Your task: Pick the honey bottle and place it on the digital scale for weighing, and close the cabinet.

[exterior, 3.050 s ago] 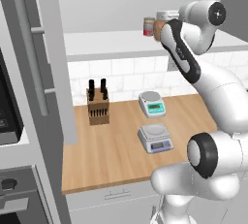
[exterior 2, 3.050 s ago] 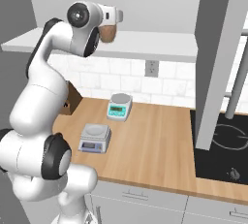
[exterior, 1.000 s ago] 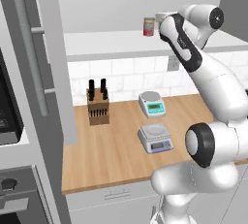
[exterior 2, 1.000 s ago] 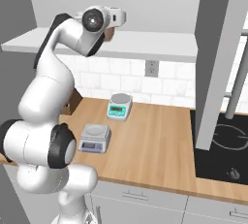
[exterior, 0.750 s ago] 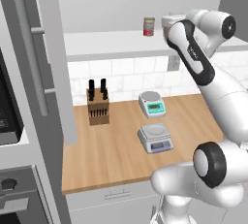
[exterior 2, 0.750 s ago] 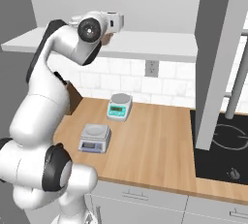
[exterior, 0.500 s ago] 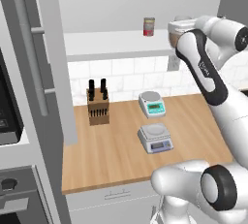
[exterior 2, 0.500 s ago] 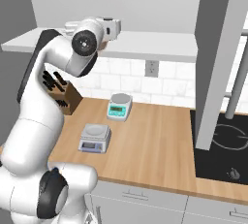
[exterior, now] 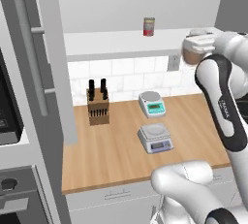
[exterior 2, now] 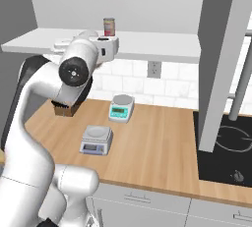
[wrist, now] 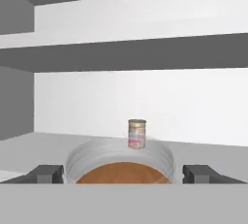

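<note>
Two dark fingertips (wrist: 46,173) of the gripper (wrist: 125,174) flanked and gripped the squat amber-brown honey bottle (wrist: 121,167), the white arm's hand level, off the white shelf (exterior: 116,43).

matt pale wood counter (exterior: 116,145), brushed silver platter on the digital scale (exterior: 154,136), glossy amber honey bottle (wrist: 123,172)

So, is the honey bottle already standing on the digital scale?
No, the honey bottle is up by the cabinet shelf between the fingers of the gripper, and the digital scale has a bare platter.
</note>
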You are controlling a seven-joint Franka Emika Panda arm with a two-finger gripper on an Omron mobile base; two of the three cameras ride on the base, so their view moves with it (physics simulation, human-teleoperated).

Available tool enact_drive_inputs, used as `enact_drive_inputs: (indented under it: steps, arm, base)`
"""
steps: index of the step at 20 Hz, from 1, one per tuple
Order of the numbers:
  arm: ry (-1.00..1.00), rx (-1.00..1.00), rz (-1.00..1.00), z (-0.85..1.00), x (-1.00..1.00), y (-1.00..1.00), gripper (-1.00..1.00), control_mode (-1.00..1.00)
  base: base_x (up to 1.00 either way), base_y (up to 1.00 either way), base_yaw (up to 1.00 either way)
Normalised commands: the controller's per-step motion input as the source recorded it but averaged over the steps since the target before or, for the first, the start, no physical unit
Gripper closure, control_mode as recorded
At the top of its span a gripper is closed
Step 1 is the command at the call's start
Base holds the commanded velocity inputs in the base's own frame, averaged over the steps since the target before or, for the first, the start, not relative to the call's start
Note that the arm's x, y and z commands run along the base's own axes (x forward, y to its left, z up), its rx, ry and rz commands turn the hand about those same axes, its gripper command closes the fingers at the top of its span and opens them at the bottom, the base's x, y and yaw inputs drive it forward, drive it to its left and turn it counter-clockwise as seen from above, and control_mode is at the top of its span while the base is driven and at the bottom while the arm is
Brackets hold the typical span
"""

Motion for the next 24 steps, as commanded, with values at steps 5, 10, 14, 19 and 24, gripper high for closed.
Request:
enact_drive_inputs:
  steps: [5, 10, 14, 19, 24]
  arm:
    - [0.19, -0.03, 0.25, -0.54, -0.34, -0.07, 1.00, -1.00]
    - [0.06, -0.02, 0.38, -0.75, -0.18, 0.00, 1.00, -1.00]
    - [-0.01, -0.01, 0.37, -0.80, -0.01, 0.09, 1.00, -1.00]
    - [0.01, -0.05, 0.23, -0.73, 0.12, 0.27, 1.00, -1.00]
    - [0.12, -0.01, 0.27, -0.78, 0.27, 0.09, 1.00, -1.00]
  base:
    - [0.00, 0.00, 0.00]
    - [0.00, 0.00, 0.00]
    - [0.00, 0.00, 0.00]
    - [0.00, 0.00, 0.00]
    - [0.00, 0.00, 0.00]
